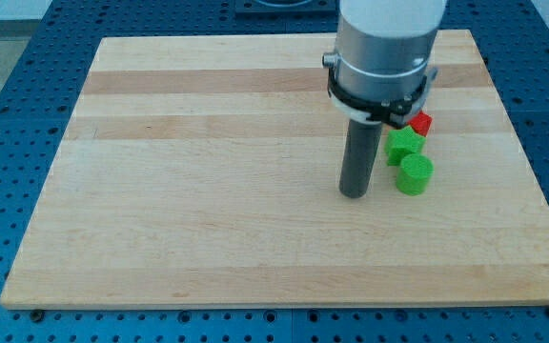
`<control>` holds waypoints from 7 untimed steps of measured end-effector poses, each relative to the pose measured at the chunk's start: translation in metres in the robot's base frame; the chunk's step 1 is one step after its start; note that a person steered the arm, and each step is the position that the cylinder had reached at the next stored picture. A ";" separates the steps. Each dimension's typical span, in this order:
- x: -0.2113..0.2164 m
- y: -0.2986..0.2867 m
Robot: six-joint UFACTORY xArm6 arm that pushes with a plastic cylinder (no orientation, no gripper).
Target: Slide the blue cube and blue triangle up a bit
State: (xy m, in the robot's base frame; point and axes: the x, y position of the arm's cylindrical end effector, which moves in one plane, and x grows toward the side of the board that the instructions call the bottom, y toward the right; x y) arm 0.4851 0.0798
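Tip (354, 194) bare on wooden board (208, 191), just left of green blocks (414, 174), red block (421, 122) behind, blue blocks unseen.

Three blocks show on the worktop (208, 191), all at the right: two green and one red. One green block (405, 145) has a star-like outline, the other is a green cylinder (414, 175). The single red block (421, 122) is partly hidden, its shape unclear.

red block (422, 122) mostly hidden behind arm (384, 57)
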 end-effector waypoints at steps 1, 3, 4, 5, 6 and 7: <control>-0.006 0.076; -0.019 0.006; -0.050 -0.023; -0.034 0.055; -0.035 0.069; -0.040 -0.009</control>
State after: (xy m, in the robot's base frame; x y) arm 0.4447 0.0708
